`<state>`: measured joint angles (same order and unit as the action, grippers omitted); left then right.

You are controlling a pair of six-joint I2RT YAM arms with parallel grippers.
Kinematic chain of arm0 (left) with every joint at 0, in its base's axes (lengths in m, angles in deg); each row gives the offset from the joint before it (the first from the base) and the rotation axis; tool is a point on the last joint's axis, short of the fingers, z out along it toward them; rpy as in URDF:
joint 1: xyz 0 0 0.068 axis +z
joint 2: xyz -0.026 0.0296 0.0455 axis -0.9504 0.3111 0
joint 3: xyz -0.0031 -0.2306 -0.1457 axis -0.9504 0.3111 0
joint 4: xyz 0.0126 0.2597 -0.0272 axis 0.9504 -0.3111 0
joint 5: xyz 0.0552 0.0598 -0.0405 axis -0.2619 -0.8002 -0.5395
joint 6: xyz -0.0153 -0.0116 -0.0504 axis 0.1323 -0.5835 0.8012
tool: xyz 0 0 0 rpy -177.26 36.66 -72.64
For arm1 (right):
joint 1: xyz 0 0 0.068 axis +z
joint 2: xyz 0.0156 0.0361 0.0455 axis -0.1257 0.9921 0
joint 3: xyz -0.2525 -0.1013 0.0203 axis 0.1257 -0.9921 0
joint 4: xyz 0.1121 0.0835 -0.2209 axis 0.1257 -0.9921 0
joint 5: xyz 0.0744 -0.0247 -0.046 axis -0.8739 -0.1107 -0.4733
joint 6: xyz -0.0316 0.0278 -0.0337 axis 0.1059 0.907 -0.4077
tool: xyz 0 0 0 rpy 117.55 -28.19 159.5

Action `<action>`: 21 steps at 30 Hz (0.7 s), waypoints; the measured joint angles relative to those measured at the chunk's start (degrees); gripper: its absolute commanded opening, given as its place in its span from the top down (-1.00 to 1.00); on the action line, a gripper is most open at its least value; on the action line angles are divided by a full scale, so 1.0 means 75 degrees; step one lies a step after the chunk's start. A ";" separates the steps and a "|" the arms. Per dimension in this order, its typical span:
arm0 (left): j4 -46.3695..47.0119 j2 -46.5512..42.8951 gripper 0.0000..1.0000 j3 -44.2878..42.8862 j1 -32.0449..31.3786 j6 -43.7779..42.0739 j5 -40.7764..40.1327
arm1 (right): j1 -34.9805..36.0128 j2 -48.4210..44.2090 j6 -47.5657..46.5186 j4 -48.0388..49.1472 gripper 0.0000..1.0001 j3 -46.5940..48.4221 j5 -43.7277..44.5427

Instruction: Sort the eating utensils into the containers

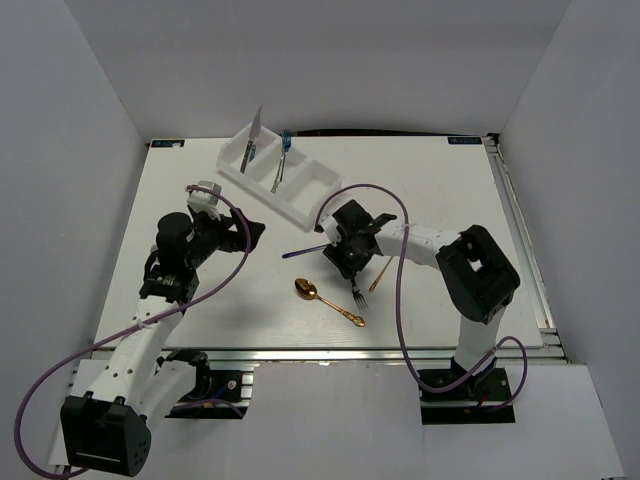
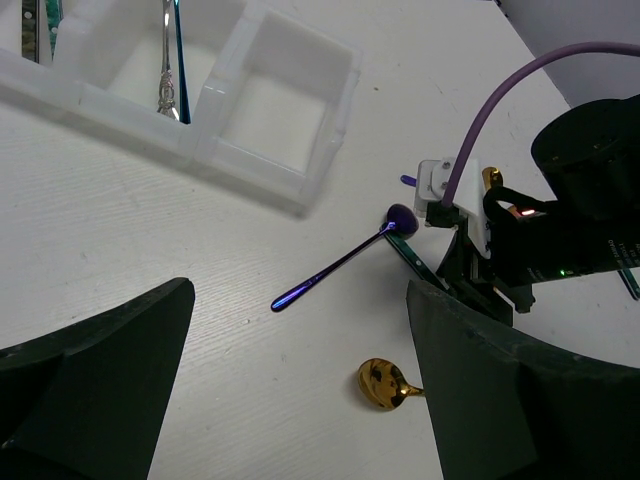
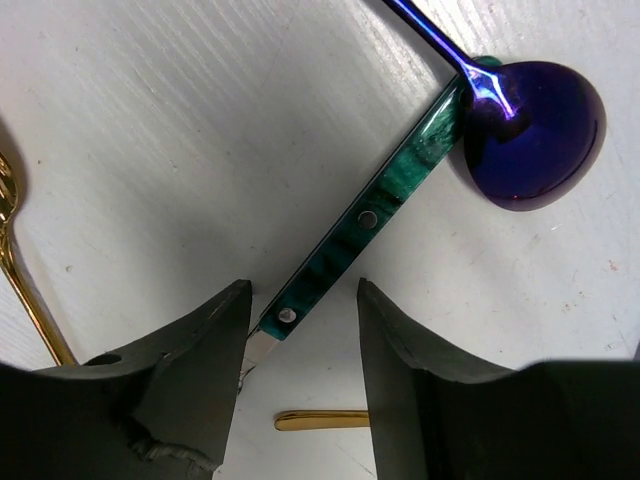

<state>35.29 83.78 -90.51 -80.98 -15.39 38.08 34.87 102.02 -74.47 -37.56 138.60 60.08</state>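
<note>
The white three-compartment tray [image 1: 303, 207] stands at the back, also in the left wrist view [image 2: 300, 190]. A knife [image 1: 256, 138] leans in its left compartment and a blue utensil [image 1: 283, 160] lies in the middle one. My right gripper [image 1: 345, 255] is open, low over the table, its jaws either side of a teal-handled fork [image 3: 370, 215]; its tines [image 1: 358, 293] stick out toward the near edge. An iridescent blue spoon [image 1: 305, 251] [image 2: 335, 268] lies over the handle's end, face down. A gold spoon [image 1: 328, 300] [image 2: 383, 385] lies nearer. My left gripper [image 1: 240, 232] [image 2: 300, 330] is open and empty.
A thin gold utensil [image 1: 380, 275] lies right of the fork; its handle end [image 3: 310, 420] shows between the right jaws. A purple cable [image 1: 385, 195] loops over the right arm. White walls close in the table on three sides.
</note>
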 measured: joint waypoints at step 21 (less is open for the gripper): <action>0.0006 -0.0026 -0.96 0.0000 0.0000 0.0015 0.0058 | -0.0108 -0.0685 -0.0487 -0.0877 1.00 0.0108 -0.0641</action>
<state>35.33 83.58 -90.51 -80.98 -15.28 38.52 34.06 96.88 -78.12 -44.14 139.40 55.27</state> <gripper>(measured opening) 0.982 0.183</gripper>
